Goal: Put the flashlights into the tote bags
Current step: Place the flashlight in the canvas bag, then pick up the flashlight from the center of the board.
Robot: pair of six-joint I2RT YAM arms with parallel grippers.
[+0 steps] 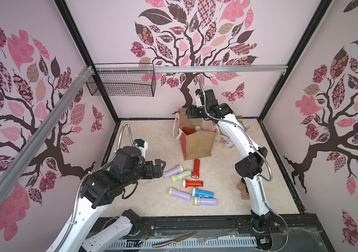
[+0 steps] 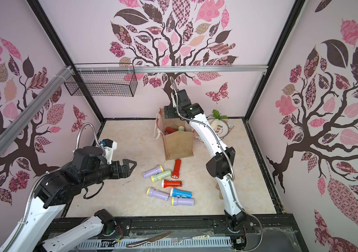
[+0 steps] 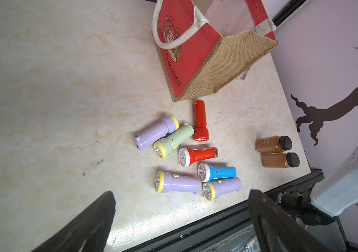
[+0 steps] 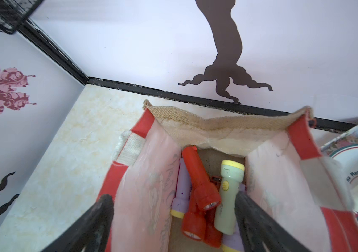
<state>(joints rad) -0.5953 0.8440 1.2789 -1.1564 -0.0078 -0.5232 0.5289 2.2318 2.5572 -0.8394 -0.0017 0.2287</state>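
Observation:
Several flashlights lie loose on the table in front of the tote bag (image 1: 196,144): a lilac flashlight (image 1: 173,171), a pale green flashlight (image 1: 181,175), two red flashlights (image 1: 196,168) (image 1: 193,183), a blue flashlight (image 1: 203,193) and two more lilac flashlights (image 1: 179,194) (image 1: 205,201). My left gripper (image 1: 159,168) (image 3: 182,196) hovers open, left of this cluster. My right gripper (image 1: 192,112) (image 4: 172,197) stands open above the bag's mouth, holding nothing. Inside the bag lie a red flashlight (image 4: 199,181), a pale green flashlight (image 4: 228,196), a lilac flashlight (image 4: 182,192) and others beneath them.
Two brown black-capped jars (image 3: 273,144) (image 3: 279,160) lie near the table's front right, by the right arm. A floral plate (image 2: 218,128) sits right of the bag. A black wire basket (image 1: 121,83) hangs on the back rail. A knife (image 1: 173,240) and a fork lie on the front ledge.

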